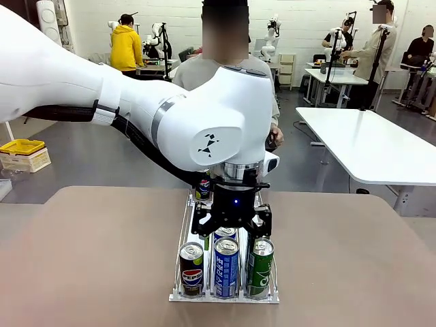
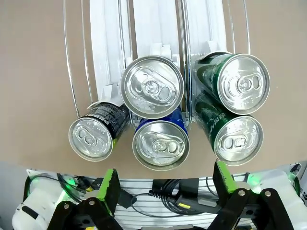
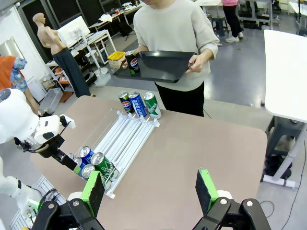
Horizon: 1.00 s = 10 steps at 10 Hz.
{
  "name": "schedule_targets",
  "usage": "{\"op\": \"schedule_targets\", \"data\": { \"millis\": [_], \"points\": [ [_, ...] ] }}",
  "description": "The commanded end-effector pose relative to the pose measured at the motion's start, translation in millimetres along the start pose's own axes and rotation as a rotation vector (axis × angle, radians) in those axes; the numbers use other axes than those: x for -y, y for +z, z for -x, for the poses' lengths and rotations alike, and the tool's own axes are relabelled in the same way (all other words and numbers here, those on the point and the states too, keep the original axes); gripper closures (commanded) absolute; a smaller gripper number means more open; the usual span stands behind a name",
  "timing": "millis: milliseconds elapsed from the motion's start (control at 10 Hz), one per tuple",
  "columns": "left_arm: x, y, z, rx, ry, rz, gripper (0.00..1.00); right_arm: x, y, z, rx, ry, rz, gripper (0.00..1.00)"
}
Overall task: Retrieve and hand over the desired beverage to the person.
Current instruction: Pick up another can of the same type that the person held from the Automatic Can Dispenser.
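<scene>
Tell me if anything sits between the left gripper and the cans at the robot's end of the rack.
Nothing visible does. The left gripper hangs open directly above the cans standing in the rack. Their tops show bare in the left wrist view, with only air between them and the gripper.

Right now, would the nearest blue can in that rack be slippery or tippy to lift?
The blue can looks sealed, so probably full and heavy for its size. Its glossy round wall may slip in the left gripper's pads. Tall and narrow, it could tip if nudged.
</scene>
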<state>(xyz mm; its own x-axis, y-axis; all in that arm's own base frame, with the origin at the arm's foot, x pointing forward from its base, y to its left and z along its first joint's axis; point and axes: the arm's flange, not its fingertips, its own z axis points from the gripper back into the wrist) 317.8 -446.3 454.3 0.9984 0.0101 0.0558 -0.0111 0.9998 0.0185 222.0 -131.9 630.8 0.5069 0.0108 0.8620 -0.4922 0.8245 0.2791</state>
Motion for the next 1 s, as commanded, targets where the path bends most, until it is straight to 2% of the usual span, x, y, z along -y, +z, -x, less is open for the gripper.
{"op": "schedule_targets", "data": {
  "millis": [0,900],
  "points": [
    [7,0,-3,0.028,0.009,-0.013,0.0,1,-3,1,0.008,0.007,-0.024,0.0],
    [-11,-14,-17,0.024,-0.038,0.033,0.0,1,-3,1,0.008,0.007,-0.024,0.0]
  ]
}}
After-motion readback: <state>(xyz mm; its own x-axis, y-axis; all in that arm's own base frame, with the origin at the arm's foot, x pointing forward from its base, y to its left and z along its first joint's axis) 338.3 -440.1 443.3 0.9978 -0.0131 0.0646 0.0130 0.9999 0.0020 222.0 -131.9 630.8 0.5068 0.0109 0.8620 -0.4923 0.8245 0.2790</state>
